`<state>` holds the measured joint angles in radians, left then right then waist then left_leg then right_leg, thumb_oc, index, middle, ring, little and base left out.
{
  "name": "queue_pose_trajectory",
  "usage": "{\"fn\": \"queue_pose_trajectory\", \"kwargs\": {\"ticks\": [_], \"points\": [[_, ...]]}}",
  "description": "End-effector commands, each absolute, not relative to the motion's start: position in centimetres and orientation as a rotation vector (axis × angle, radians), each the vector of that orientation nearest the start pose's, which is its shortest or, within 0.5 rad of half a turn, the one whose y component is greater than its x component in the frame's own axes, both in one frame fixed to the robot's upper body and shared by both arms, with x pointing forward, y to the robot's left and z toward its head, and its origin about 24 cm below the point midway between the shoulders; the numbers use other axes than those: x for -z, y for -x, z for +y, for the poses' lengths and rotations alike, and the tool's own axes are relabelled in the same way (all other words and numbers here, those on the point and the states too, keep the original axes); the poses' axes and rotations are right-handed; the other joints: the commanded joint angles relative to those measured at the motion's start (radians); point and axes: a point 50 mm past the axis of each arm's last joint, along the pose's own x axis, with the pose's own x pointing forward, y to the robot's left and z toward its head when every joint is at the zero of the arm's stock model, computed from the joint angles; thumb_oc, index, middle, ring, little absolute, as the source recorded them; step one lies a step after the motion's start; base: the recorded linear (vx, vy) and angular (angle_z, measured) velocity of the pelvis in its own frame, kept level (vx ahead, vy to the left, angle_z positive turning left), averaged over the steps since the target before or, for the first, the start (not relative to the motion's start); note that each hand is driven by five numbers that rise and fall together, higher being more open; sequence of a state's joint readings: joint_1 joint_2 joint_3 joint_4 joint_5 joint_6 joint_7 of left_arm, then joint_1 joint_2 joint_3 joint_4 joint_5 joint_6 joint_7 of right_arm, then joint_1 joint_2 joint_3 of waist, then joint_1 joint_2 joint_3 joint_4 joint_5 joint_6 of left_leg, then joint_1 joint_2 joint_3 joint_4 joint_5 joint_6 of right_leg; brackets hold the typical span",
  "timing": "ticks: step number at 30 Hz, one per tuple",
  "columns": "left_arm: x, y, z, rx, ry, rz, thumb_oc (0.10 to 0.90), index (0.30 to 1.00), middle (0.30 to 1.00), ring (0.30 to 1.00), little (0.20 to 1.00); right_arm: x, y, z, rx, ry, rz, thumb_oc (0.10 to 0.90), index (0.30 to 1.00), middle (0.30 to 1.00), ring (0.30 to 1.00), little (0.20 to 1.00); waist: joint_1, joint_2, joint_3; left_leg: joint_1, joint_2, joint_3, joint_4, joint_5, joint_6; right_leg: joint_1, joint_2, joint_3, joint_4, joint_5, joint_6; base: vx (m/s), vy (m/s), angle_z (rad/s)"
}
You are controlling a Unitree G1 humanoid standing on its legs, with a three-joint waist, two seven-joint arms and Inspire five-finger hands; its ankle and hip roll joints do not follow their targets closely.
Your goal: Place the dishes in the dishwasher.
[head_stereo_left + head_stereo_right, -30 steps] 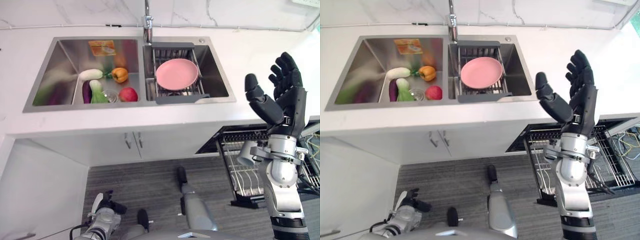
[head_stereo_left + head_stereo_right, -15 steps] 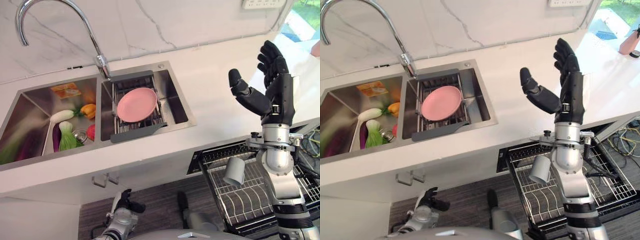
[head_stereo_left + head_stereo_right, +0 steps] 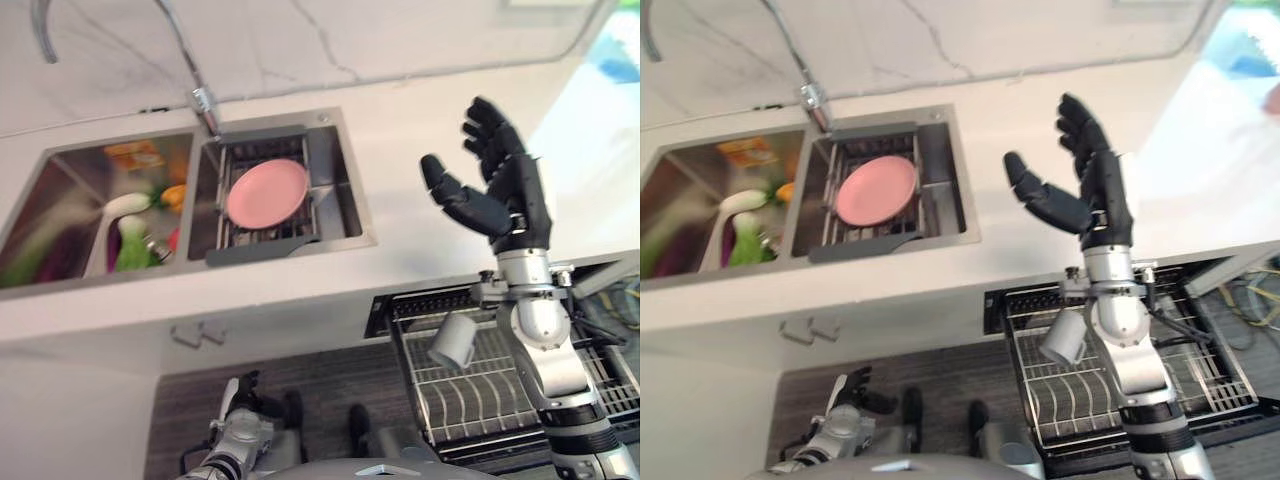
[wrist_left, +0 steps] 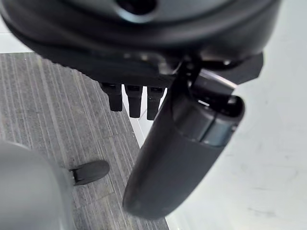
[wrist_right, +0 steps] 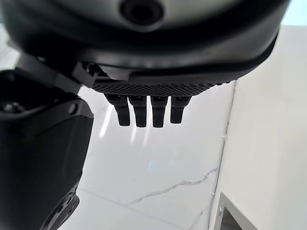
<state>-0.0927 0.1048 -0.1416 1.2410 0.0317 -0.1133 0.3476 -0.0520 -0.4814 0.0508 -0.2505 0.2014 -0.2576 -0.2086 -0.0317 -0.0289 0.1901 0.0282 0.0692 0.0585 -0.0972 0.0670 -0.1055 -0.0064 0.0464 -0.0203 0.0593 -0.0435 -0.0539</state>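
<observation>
Over desk [image 3: 420, 120]: right hand [image 3: 495, 185] raised, fingers spread wide, empty. Pink plate [image 3: 266, 192] on sink rack; white cup on dishwasher rack [image 3: 500, 375]. Task not started.

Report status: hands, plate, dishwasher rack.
Right hand open, raised over counter. Left hand low, holding nothing. Pink plate in sink rack. Dishwasher rack pulled out, path unobstructed.

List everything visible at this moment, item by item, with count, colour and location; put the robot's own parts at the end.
Plate: one, pink, on the dark rack in the sink's right basin.
Vegetables: several, green, white, orange, red, in the left basin.
Sink: one, steel, double basin, set in the white counter.
Faucet: one, chrome, behind the sink.
Dishwasher rack: one, wire, pulled out below the counter, one white cup on it.
Right hand: dark, open, raised over the counter, holding nothing.
Left hand: dark, low near the floor.
</observation>
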Motion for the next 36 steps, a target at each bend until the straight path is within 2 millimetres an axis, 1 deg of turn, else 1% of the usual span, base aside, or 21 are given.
{"fn": "queue_pose_trajectory", "kwargs": {"ticks": [1, 8, 13, 15, 16, 19, 21, 22, 23, 24, 25, 26, 27, 28, 29, 30, 31, 32, 33, 34, 36], "points": [[15.0, -12.3, 22.6, -0.296, -0.472, 1.013, 0.800, 0.900, 0.900, 0.900, 0.900, -19.9, -23.4, -19.8, 0.019, 0.151, -0.841, 0.800, 0.900, 0.900, 0.900, 0.900, 0.020, -0.049, -0.067, 0.016, -0.005, -0.021, 0.023, -0.038, 0.027, 0.053, -0.136, 0.062, -0.098, 0.071, 0.195, 0.06, 0.093, 0.02], [14.7, -12.0, 24.7, -0.422, -0.426, 1.029, 0.800, 0.900, 0.900, 0.900, 0.900, -19.8, -24.0, -19.2, 0.009, 0.144, -0.824, 0.800, 0.900, 0.900, 0.900, 0.900, 0.052, -0.092, -0.063, 0.026, -0.026, -0.022, 0.024, -0.061, 0.054, 0.039, -0.160, 0.083, -0.067, 0.069, 0.219, 0.04, 0.089, 0.11], [14.5, -12.3, 25.0, -0.424, -0.442, 1.013, 0.800, 0.900, 0.900, 0.900, 0.900, -19.6, -24.2, -19.3, 0.028, 0.142, -0.817, 0.800, 0.900, 0.900, 0.900, 0.900, 0.061, -0.102, -0.056, 0.032, -0.036, -0.029, 0.025, -0.074, 0.070, 0.014, -0.161, 0.094, 0.005, 0.059, 0.232, 0.04, 0.074, -0.01], [14.1, -12.9, 25.2, -0.426, -0.450, 0.988, 0.800, 0.900, 0.900, 0.900, 0.900, -19.4, -24.2, -19.5, 0.050, 0.133, -0.814, 0.800, 0.900, 0.900, 0.900, 0.900, 0.059, -0.103, -0.041, 0.040, -0.032, -0.034, 0.024, -0.087, 0.079, -0.023, -0.143, 0.098, 0.103, 0.039, 0.243, 0.03, 0.106, 0.01], [13.5, -14.1, 25.7, -0.429, -0.469, 0.941, 0.800, 0.900, 0.900, 0.900, 0.900, -19.1, -24.0, -19.9, 0.074, 0.094, -0.805, 0.800, 0.900, 0.900, 0.900, 0.900, 0.049, -0.107, -0.007, 0.048, -0.019, -0.049, 0.025, -0.089, 0.086, -0.096, -0.107, 0.109, 0.270, 0.055, 0.263, -0.01, 0.070, -0.02], [12.7, -15.3, 26.5, -0.433, -0.505, 0.902, 0.800, 0.900, 0.900, 0.900, 0.900, -18.7, -23.7, -20.6, 0.124, 0.058, -0.799, 0.800, 0.900, 0.900, 0.900, 0.900, 0.016, -0.095, 0.036, 0.076, 0.022, -0.091, 0.014, -0.085, 0.083, -0.209, -0.016, 0.146, 0.488, 0.058, 0.275, 0.05, 0.026, -0.03], [12.6, -15.5, 26.6, -0.426, -0.515, 0.892, 0.800, 0.900, 0.900, 0.900, 0.900, -18.5, -23.5, -20.9, 0.144, 0.045, -0.789, 0.800, 0.900, 0.900, 0.900, 0.900, 0.007, -0.096, 0.036, 0.085, 0.025, -0.102, 0.011, -0.092, 0.079, -0.226, -0.009, 0.148, 0.501, 0.047, 0.267, 0.12, -0.071, -0.01], [12.7, -15.4, 26.6, -0.428, -0.515, 0.903, 0.800, 0.900, 0.900, 0.900, 0.900, -17.8, -23.5, -21.3, 0.183, 0.008, -0.759, 0.800, 0.900, 0.900, 0.900, 0.900, -0.003, -0.104, 0.025, 0.104, 0.024, -0.105, 0.010, -0.104, 0.067, -0.211, -0.050, 0.153, 0.414, 0.041, 0.251, 0.14, -0.092, -0.01], [12.7, -15.3, 26.6, -0.428, -0.515, 0.904, 0.800, 0.900, 0.900, 0.900, 0.900, -17.8, -23.5, -21.3, 0.183, 0.007, -0.758, 0.800, 0.900, 0.900, 0.900, 0.900, -0.004, -0.104, 0.027, 0.107, 0.024, -0.106, 0.010, -0.104, 0.068, -0.206, -0.050, 0.151, 0.409, 0.041, 0.251, 0.26, -0.292, 0.00], [12.8, -15.5, 26.2, -0.426, -0.494, 0.903, 0.800, 0.900, 0.900, 0.900, 0.900, -17.4, -23.6, -21.6, 0.230, -0.039, -0.742, 0.800, 0.900, 0.900, 0.900, 0.900, -0.004, -0.099, 0.018, 0.111, 0.050, -0.088, 0.010, -0.114, 0.038, -0.189, -0.157, 0.144, 0.280, 0.037, 0.247, 0.19, -0.333, 0.01], [12.9, -15.6, 25.9, -0.422, -0.482, 0.900, 0.800, 0.900, 0.900, 0.900, 0.900, -17.4, -23.7, -21.7, 0.247, -0.067, -0.744, 0.800, 0.900, 0.900, 0.900, 0.900, -0.001, -0.097, 0.017, 0.114, 0.064, -0.080, 0.010, -0.121, 0.021, -0.185, -0.225, 0.126, 0.206, 0.063, 0.249, 0.26, -0.533, 0.01], [12.8, -15.9, 25.4, -0.414, -0.468, 0.889, 0.800, 0.900, 0.900, 0.900, 0.900, -17.4, -23.8, -21.8, 0.269, -0.100, -0.748, 0.800, 0.900, 0.900, 0.900, 0.900, -0.001, -0.095, 0.018, 0.123, 0.086, -0.075, 0.010, -0.133, -0.006, -0.198, -0.315, 0.109, 0.114, 0.126, 0.261, 0.12, -0.320, 0.01], [12.8, -15.9, 25.4, -0.413, -0.468, 0.888, 0.800, 0.900, 0.900, 0.900, 0.900, -17.4, -23.8, -21.8, 0.271, -0.100, -0.749, 0.800, 0.900, 0.900, 0.900, 0.900, -0.003, -0.097, 0.018, 0.118, 0.082, -0.078, 0.010, -0.125, -0.005, -0.188, -0.320, 0.104, 0.086, 0.149, 0.263, 0.22, -0.488, 0.01], [13.1, -15.7, 25.0, -0.392, -0.461, 0.895, 0.800, 0.900, 0.900, 0.900, 0.900, -17.4, -23.9, -21.6, 0.272, -0.122, -0.744, 0.800, 0.900, 0.900, 0.900, 0.900, -0.023, -0.090, 0.010, 0.147, 0.119, -0.073, 0.010, -0.154, -0.037, -0.205, -0.396, 0.127, 0.014, 0.227, 0.295, 0.11, -0.298, 0.01], [13.1, -15.7, 25.0, -0.392, -0.461, 0.894, 0.800, 0.900, 0.900, 0.900, 0.900, -17.4, -23.9, -21.6, 0.272, -0.121, -0.745, 0.800, 0.900, 0.900, 0.900, 0.900, -0.023, -0.092, 0.011, 0.143, 0.116, -0.073, 0.010, -0.146, -0.038, -0.207, -0.397, 0.130, 0.009, 0.240, 0.295, 0.22, -0.446, 0.01], [13.1, -15.6, 24.8, -0.375, -0.468, 0.893, 0.800, 0.900, 0.900, 0.900, 0.900, -17.3, -23.9, -21.7, 0.277, -0.111, -0.737, 0.800, 0.900, 0.900, 0.900, 0.900, -0.030, -0.084, 0.002, 0.158, 0.134, -0.069, 0.010, -0.163, -0.052, -0.204, -0.397, 0.165, 0.004, 0.253, 0.316, 0.09, -0.286, 0.01], [13.2, -15.4, 24.9, -0.370, -0.477, 0.899, 0.800, 0.900, 0.900, 0.900, 0.900, -17.4, -24.0, -21.6, 0.267, -0.111, -0.735, 0.800, 0.900, 0.900, 0.900, 0.900, -0.036, -0.078, -0.005, 0.159, 0.155, -0.073, 0.010, -0.159, -0.070, -0.200, -0.383, 0.197, 0.012, 0.256, 0.316, 0.16, -0.403, 0.01], [13.2, -15.3, 25.2, -0.371, -0.486, 0.907, 0.800, 0.900, 0.900, 0.900, 0.900, -17.6, -23.9, -21.5, 0.248, -0.120, -0.744, 0.800, 0.900, 0.900, 0.900, 0.900, -0.032, -0.069, -0.018, 0.154, 0.169, -0.073, 0.010, -0.157, -0.084, -0.183, -0.372, 0.199, -0.005, 0.202, 0.316, 0.07, -0.433, 0.00], [13.3, -15.1, 25.3, -0.376, -0.483, 0.917, 0.800, 0.900, 0.900, 0.900, 0.900, -18.0, -23.7, -21.3, 0.217, -0.126, -0.761, 0.800, 0.900, 0.900, 0.900, 0.900, -0.027, -0.059, -0.024, 0.150, 0.197, -0.071, 0.010, -0.148, -0.110, -0.183, -0.381, 0.186, -0.008, 0.195, 0.316, 0.05, -0.618, 0.00], [13.5, -14.7, 25.1, -0.383, -0.467, 0.929, 0.800, 0.900, 0.900, 0.900, 0.900, -17.9, -24.4, -20.5, 0.147, -0.102, -0.739, 0.800, 0.900, 0.900, 0.900, 0.900, -0.026, -0.021, -0.025, 0.136, 0.266, -0.047, 0.014, -0.057, -0.156, -0.166, -0.350, 0.149, -0.061, 0.170, 0.316, -0.02, -0.593, 0.00], [13.6, -15.1, 24.1, -0.363, -0.471, 0.919, 0.800, 0.900, 0.900, 0.900, 0.900, -18.2, -24.7, -20.5, 0.117, 0.014, -0.738, 0.800, 0.900, 0.900, 0.900, 0.900, -0.030, -0.006, -0.016, 0.003, 0.280, -0.062, 0.193, 0.063, -0.139, -0.071, -0.339, 0.140, -0.122, 0.145, 0.311, -0.02, -0.406, 0.00]]}}
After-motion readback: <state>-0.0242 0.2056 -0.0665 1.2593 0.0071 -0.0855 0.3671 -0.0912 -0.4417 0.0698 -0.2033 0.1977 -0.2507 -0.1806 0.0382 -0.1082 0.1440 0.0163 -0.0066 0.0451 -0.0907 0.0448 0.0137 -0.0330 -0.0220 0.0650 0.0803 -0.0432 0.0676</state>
